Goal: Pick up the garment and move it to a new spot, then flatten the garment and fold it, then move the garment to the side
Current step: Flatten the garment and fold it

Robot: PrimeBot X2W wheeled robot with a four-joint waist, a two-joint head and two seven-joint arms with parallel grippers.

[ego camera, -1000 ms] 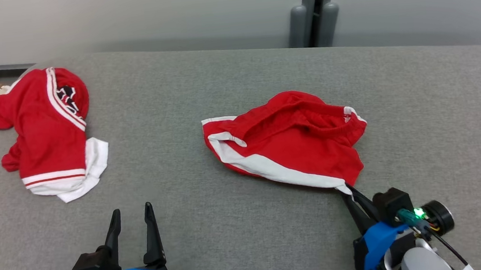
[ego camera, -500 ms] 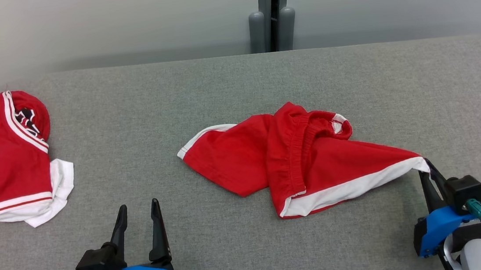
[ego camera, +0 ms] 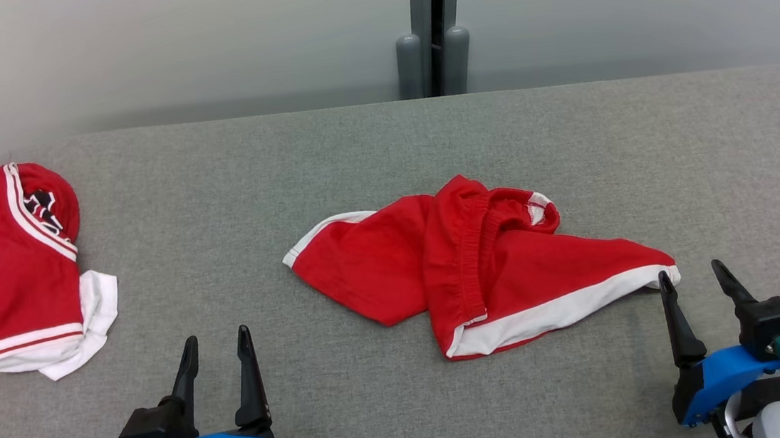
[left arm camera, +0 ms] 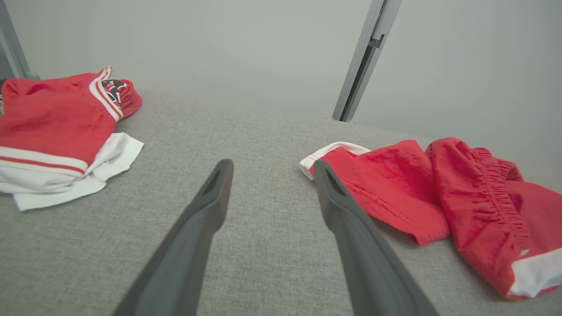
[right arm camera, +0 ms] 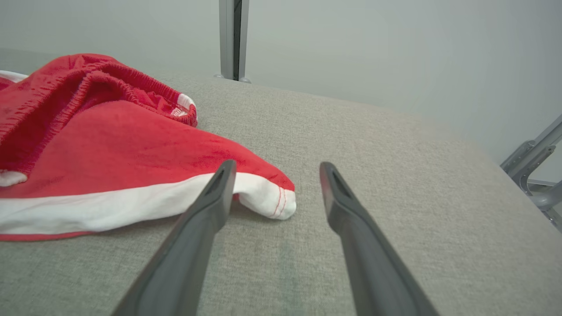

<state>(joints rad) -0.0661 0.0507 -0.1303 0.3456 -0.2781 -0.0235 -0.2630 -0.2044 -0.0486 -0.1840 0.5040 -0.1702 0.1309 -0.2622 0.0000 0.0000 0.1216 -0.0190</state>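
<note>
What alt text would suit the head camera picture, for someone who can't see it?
Crumpled red shorts with white trim lie in the middle of a grey fabric-covered table, the open right gripper at their white hem corner. The open left gripper sits lower left; a second red-and-white garment lies far left.

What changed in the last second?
The right gripper dragged a hem corner of the shorts to the robot's right, then opened its fingers and let go; the shorts lie loose on the table. The left gripper stayed open and idle; the jersey at left is unmoved.
</note>
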